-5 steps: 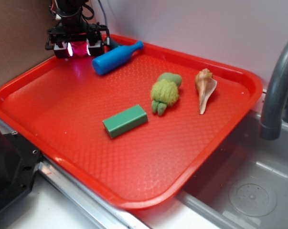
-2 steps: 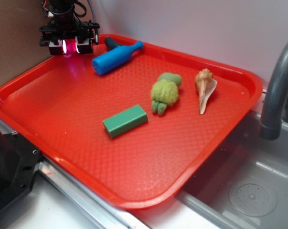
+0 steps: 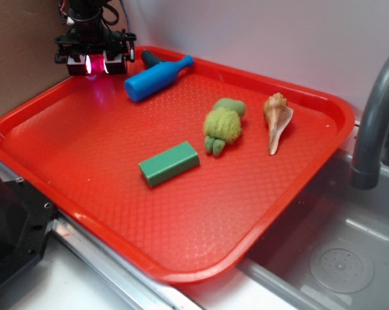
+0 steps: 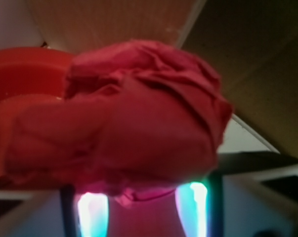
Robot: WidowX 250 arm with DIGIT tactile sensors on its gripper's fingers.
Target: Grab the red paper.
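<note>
A large flat red plastic tray (image 3: 84,155) with a textured floor and a raised rim is sitting beside a grey metal sink (image 3: 349,258), one corner hanging over the basin. Lying on it are a blue plastic bottle (image 3: 157,78) near the far edge, a green rectangular block (image 3: 169,163) around the middle, a fuzzy yellow-green stuffed toy (image 3: 222,124) just beyond the block, and a tan spiral seashell (image 3: 276,120) to the toy's right, apart from it.
</note>
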